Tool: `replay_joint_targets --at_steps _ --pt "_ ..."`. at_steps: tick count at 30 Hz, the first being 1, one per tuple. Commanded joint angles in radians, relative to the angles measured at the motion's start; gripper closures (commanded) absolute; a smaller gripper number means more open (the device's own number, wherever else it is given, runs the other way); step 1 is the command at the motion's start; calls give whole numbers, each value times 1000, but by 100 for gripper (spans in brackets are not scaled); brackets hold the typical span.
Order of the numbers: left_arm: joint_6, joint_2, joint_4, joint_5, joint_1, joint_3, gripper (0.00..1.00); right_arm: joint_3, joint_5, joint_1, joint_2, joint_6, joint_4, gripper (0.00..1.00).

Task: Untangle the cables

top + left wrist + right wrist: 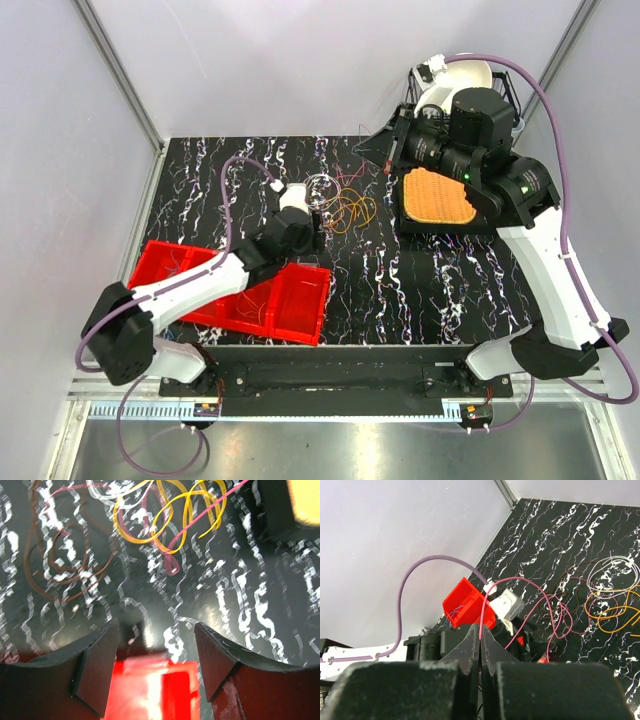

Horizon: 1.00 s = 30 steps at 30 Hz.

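The cables (343, 203) lie in a tangle of thin orange, white and pink loops mid-table. In the left wrist view I see yellow-orange loops (165, 520), a pink strand (200, 517) and a brown loop (60, 565) on the black marbled table. My left gripper (156, 645) is open and empty, just short of the tangle, also shown in the top view (316, 228). My right gripper (480, 630) is shut on the pink cable (540, 600), which is lifted and arcs down to the tangle. It is raised at the back right (388, 158).
A red divided bin (160, 250) stands at the front left under the left arm; it also shows in the left wrist view (160, 690) and the right wrist view (462, 597). An orange woven mat (437, 195) lies on a black base at the right. A white bowl (470, 75) sits behind it.
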Motion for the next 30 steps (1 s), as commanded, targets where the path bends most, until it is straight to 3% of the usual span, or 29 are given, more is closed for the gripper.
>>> replay_joint_targets --at_steps 1,6,15,16,17,23,24,26,30 --pt "-23 64 154 -57 -16 80 35 7 5 2 -43 -20 10 100" --pt "-31 146 231 -38 -20 100 35 9 0 2 -52 -25 -1 100" --pt "-89 270 136 -166 -22 191 45 0 -9 2 -75 -20 -7 100" --pt "-89 279 133 -170 -22 197 48 0 -9 2 -79 -20 -9 100" --pt "-89 288 134 -176 -22 204 59 0 -8 0 -80 -22 -10 100" --pt "-89 308 211 -207 -22 191 87 -2 -3 0 -83 -19 -27 100" --pt "-73 310 217 -212 -22 195 95 -2 5 2 -86 -16 -30 100" --pt "-56 299 212 -236 -24 212 100 -2 15 2 -89 -14 -41 100" --pt "4 243 220 -267 -30 206 100 1 46 0 -91 -22 -59 100"
